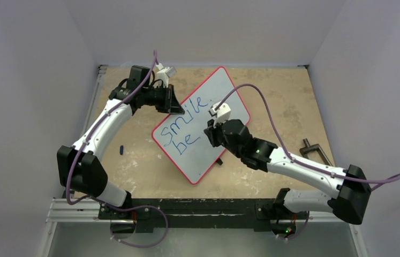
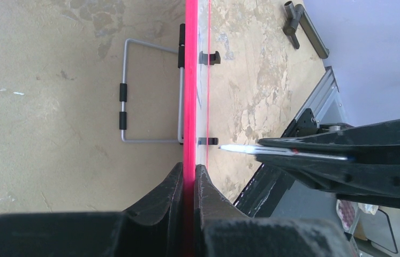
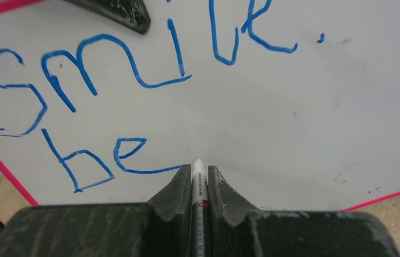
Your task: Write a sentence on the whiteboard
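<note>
Board (image 1: pixel 197 155) is being pinched by its red rim in shut L gripper (image 2: pixel 189 170) while marker (image 3: pixel 198 187) is being clamped in closed R gripper (image 3: pixel 198 169), tip by writing (image 3: pixel 138 80).

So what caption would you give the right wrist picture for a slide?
Right gripper holds a marker at the whiteboard, blue words "smile be" already written.
</note>
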Tool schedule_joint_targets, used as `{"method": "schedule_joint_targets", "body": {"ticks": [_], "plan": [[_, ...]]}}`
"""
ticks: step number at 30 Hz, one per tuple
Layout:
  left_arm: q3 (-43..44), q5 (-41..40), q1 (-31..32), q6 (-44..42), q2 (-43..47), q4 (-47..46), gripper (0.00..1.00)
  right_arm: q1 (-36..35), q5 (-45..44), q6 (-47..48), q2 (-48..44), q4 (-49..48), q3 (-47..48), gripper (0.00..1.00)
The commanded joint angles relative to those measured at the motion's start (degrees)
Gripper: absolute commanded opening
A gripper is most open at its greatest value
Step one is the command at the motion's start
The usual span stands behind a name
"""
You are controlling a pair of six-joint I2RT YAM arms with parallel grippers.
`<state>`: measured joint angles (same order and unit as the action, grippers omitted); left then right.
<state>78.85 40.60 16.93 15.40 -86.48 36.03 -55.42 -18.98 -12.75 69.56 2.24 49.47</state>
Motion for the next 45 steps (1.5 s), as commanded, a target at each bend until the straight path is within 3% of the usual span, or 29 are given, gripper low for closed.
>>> {"method": "schedule_joint_targets", "body": {"ticks": [1,8,21,34,45], "plan": [[0.8,-1.3,-0.2,-1.2,3.2,-5.1,0.0,0.3,-3.4,1.1,-6.8,-4.3,0.0,0.0],[0.8,-0.9,-0.2,-1.0,3.2,-5.3,0.0,0.3,-4.5,0.4,-12.2,-7.4,-3.5,0.0],[0.6,-0.5,-0.2,-0.6,3.5,-5.6,0.0,0.3,12.1,-0.5,-17.0,-8.5,-10.4,0.0],[0.0,-0.7,-0.1,-0.5,3.7,-6.0,0.0,0.3,23.4,-1.4,-14.8,-13.4,-15.3,0.0],[0.1,0.9,-0.5,0.7,2.0,-6.7,0.0,0.3,26.5,-3.4,-8.1,-21.1,-17.1,0.0]]}}
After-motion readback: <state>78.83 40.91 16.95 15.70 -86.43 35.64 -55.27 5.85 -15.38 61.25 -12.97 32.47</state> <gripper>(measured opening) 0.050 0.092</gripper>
